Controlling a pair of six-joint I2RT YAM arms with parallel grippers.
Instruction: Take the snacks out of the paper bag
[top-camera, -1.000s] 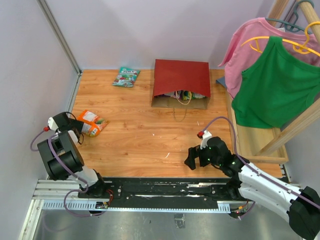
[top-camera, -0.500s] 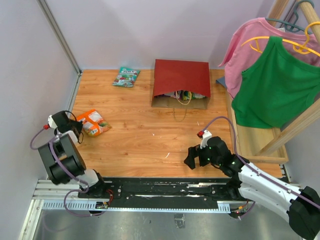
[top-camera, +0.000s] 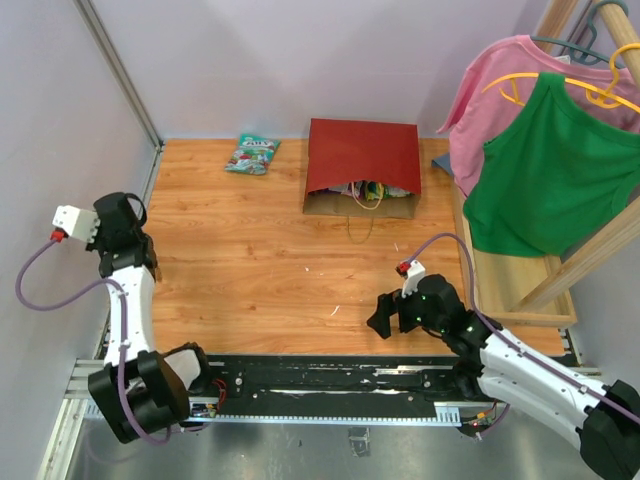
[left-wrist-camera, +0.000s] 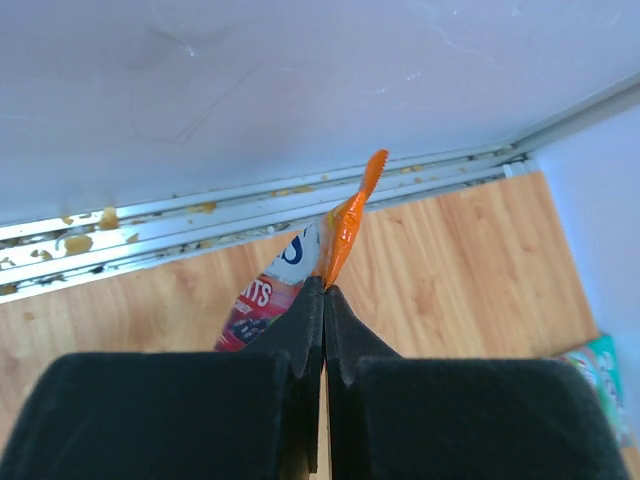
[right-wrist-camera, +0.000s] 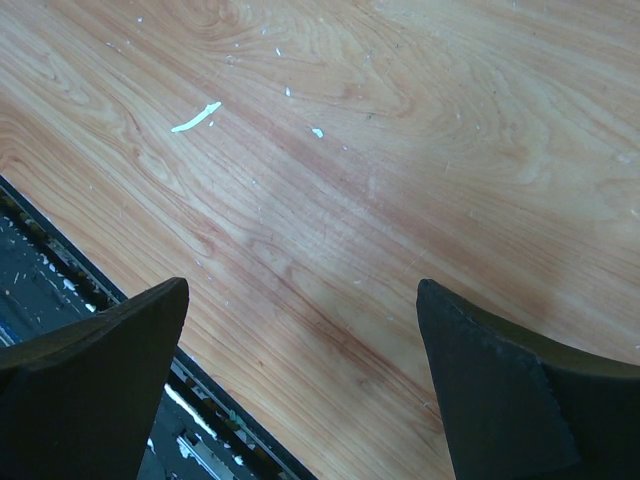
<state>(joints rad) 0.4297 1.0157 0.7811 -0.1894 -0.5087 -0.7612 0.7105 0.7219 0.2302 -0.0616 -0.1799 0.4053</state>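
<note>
Left pincer: clamped tight on one end of the orange packet, which sticks out past the fingertips.
Change: a second ago this packet lay on the surface near the left edge. The left arm has since risen and carried it up toward the wall, and the top view no longer shows it on the boards.
Right pincer: jaws wide apart and holding nothing, hanging low over bare wood near the front edge, right of centre.
Bag: lying flat at the middle of the back edge with its mouth toward the front.
Snacks: several packets show in the bag's mouth, not yet taken out.
Teal packet: out of the bag, on the surface near the back-left corner.
Meaning: the orange packet is already free of the bag, so this lift looks like a re-placing of it. The bulk of the job, emptying the bag's mouth, appears still ahead.
</note>
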